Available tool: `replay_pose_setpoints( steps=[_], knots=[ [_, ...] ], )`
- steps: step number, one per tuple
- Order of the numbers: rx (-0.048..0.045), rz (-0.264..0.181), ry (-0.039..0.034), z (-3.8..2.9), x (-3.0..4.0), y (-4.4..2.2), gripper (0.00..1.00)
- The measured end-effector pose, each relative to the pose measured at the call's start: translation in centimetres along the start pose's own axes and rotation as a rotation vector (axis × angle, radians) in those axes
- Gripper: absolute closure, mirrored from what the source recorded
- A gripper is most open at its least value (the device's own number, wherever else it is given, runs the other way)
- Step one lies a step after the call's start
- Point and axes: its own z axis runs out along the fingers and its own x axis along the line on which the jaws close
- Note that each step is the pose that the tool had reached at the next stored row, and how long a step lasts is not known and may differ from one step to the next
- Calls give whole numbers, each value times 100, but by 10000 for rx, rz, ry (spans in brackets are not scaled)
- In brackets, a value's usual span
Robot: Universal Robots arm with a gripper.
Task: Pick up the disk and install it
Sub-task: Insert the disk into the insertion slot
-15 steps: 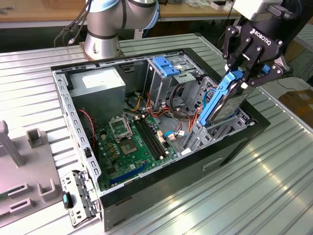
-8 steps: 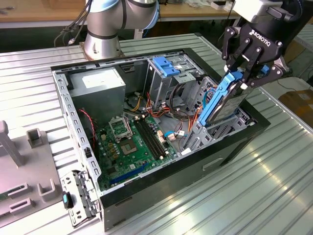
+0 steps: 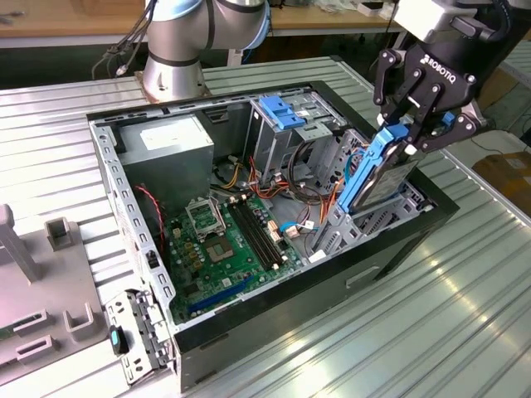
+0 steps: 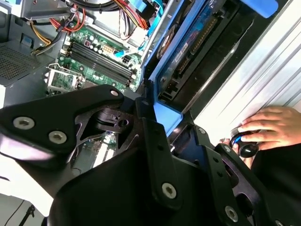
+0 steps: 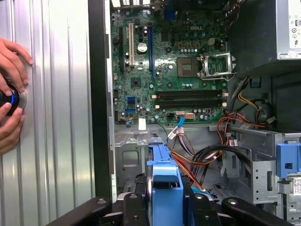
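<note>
Already lifted, the disk (image 3: 383,176) stands on end, partly down in its slot (image 3: 342,228) in the computer case (image 3: 274,319) on the worktop (image 3: 415,332), not fully in, with the gripper (image 3: 412,137) fingers (image 3: 431,104) clamped on its blue frame.

The disk (image 3: 371,170), dark metal in a blue plastic frame, stands on edge, slightly tilted. Its lower end is sunk into the computer case (image 3: 274,319), its upper end clamped in the pincer (image 3: 412,134).
</note>
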Motion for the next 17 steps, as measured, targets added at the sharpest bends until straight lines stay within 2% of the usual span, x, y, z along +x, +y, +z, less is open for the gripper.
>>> replay_pose_setpoints(
  steps=[1, 4, 5, 6, 7, 14, 15, 16, 17],
  knots=[
    [-44, 4, 3, -17, -1, -3, 63],
    [-80, 4, -5, -17, -1, -9, 63],
    [-165, 9, -9, -14, -2, -24, 63],
    [-325, 14, -17, -10, -3, -58, 63],
    [-360, 15, -19, -6, -3, -67, 63],
    [-374, 16, -32, 7, -2, -77, 63],
    [-375, 16, -31, 7, -3, -77, 62],
    [-374, 16, -32, 7, -3, -77, 56],
    [-375, 16, -31, 7, -2, -77, 56]
  ],
)
